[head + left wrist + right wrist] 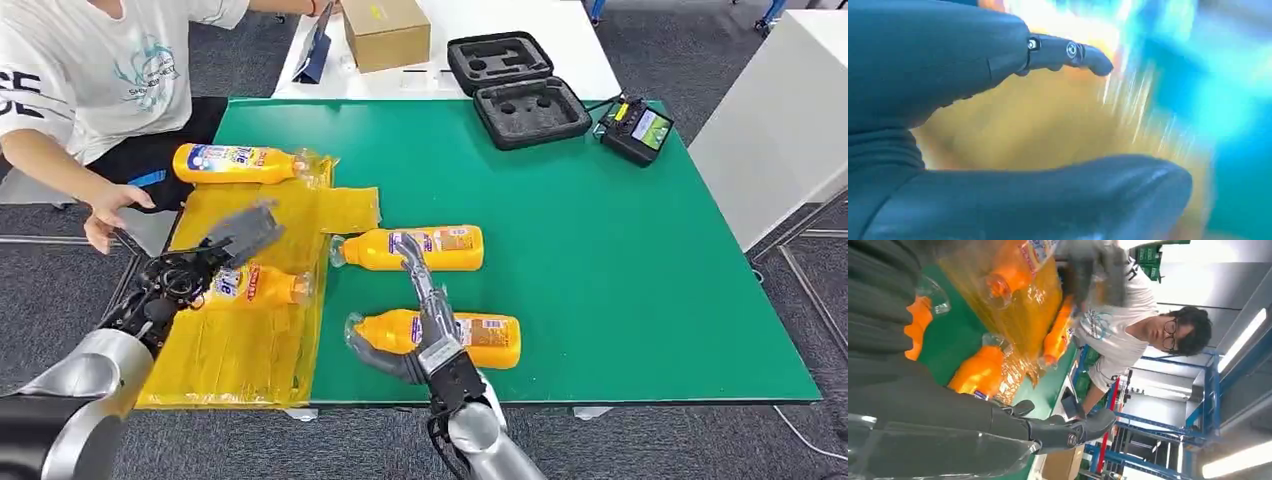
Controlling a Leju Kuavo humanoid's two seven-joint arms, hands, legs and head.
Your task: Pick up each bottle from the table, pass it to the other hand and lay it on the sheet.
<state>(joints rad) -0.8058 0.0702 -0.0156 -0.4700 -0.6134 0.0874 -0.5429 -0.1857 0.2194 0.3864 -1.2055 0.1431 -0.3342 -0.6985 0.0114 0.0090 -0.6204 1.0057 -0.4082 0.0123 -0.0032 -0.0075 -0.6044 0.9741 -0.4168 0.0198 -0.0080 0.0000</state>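
Right hand [425, 335], nearest: held open above the nearest orange plastic bottle with a clear cap [440, 337], which lies on its side on the green mat-covered surface [620, 270], cap toward the sheet. Thumb reaches over the cap end and dark fingers [412, 262] stretch out past the bottle; it grips nothing.

Left hand [215, 250]: fingers spread wide over the yellow crinkled plastic sheet [235, 350], just above a second orange bottle [258, 286] lying on that sheet, cap pointing right. Holds nothing. Left wrist view blurred; thumb and finger apart with yellow between them.

A third orange bottle [415, 249] lies on the green surface just beside the sheet's right edge, beyond the right hand.

A fourth orange bottle [240, 163] lies at the sheet's far end.

Far left: a person in a white printed T-shirt [95, 70], hand [108, 212] hanging off the surface's edge.

Far side: open black foam-lined case [515, 88], small black handheld device with a screen [637, 129], brown cardboard box [385, 32] on a white table [560, 40].
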